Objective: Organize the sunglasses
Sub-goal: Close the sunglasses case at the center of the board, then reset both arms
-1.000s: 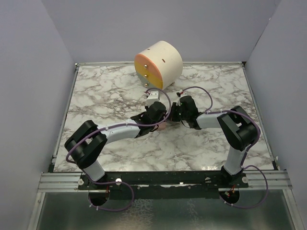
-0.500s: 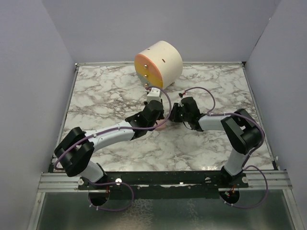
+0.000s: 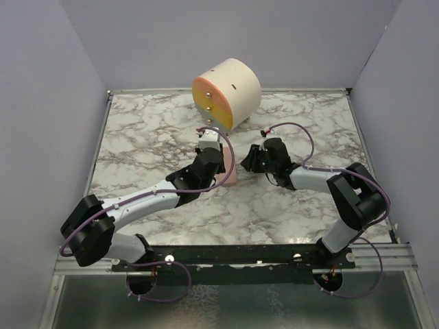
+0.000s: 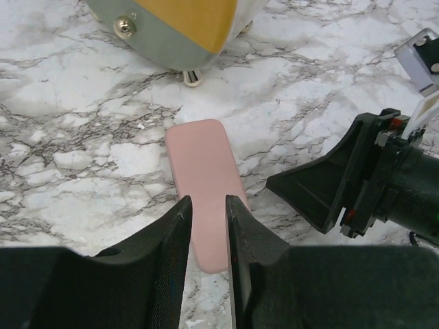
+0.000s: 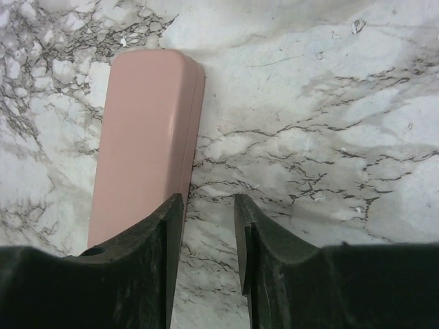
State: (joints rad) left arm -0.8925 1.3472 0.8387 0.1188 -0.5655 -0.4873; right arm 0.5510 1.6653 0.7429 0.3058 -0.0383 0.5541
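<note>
The sunglasses are hidden from every view. A shut pink oblong case (image 3: 231, 171) lies flat on the marble table. My left gripper (image 3: 221, 168) hovers over the case's near end, and the pink lid (image 4: 202, 164) shows through the narrow gap of the open left gripper (image 4: 208, 200), with nothing held. My right gripper (image 3: 245, 164) sits just right of the case. In its wrist view the case (image 5: 147, 137) lies beside the left finger, and the right gripper (image 5: 208, 199) is open over bare marble.
A cream cylindrical box (image 3: 226, 92) with an orange-yellow front and brass knobs stands at the back of the table (image 3: 151, 130), just beyond the case; its front (image 4: 185, 27) fills the top of the left wrist view. Grey walls enclose the table on three sides.
The right gripper has opened and drawn back to the right, off the case. The left arm has lifted and drawn back to the left, its gripper now over the case.
</note>
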